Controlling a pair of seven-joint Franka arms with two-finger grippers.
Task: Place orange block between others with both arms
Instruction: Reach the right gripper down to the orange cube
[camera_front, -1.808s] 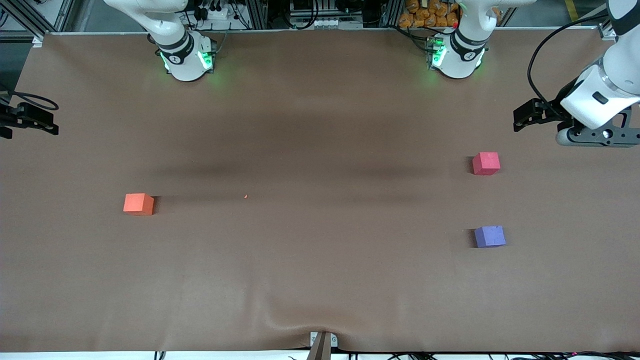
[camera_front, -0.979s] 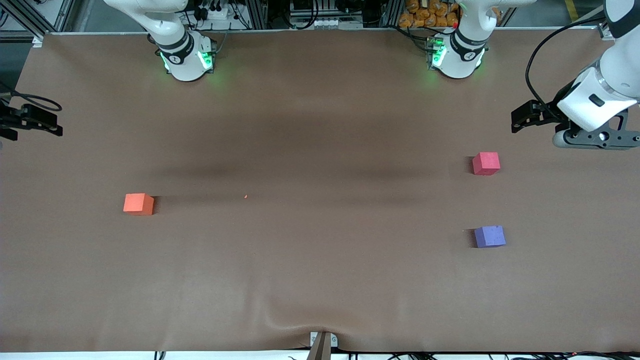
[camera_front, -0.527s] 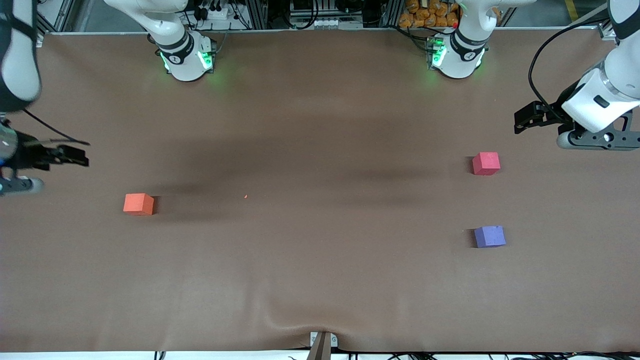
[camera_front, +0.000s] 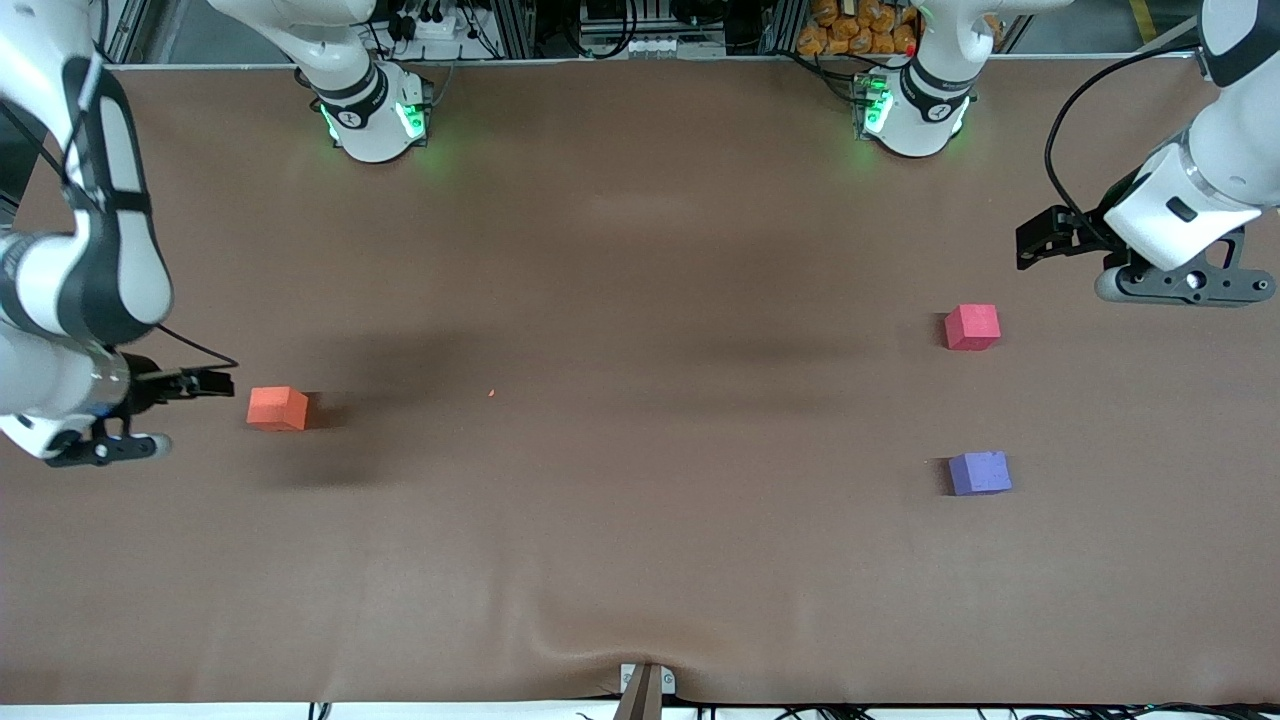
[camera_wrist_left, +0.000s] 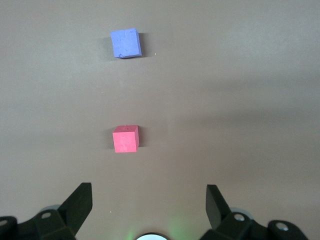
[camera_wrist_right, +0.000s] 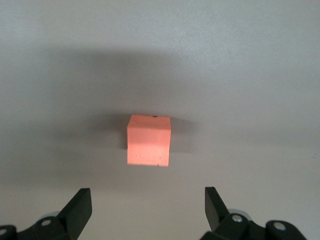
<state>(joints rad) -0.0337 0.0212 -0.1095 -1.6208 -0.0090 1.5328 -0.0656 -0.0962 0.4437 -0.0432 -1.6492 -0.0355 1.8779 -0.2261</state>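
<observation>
Three cubes: orange block, red-pink cube, purple-blue cube | two grippers, left gripper and right gripper, jaws wide, empty | brown table

We see both arms cut off by the front view's edges. In each wrist view only the fingertips show, the gripper bodies cropped away. A tiny orange speck on the table is too small to identify.

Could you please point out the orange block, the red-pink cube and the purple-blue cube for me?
orange block (camera_front: 277, 408), front view, middle of its top face.
red-pink cube (camera_front: 972, 326), front view, middle of its top face.
purple-blue cube (camera_front: 980, 472), front view, middle of its top face.
</observation>
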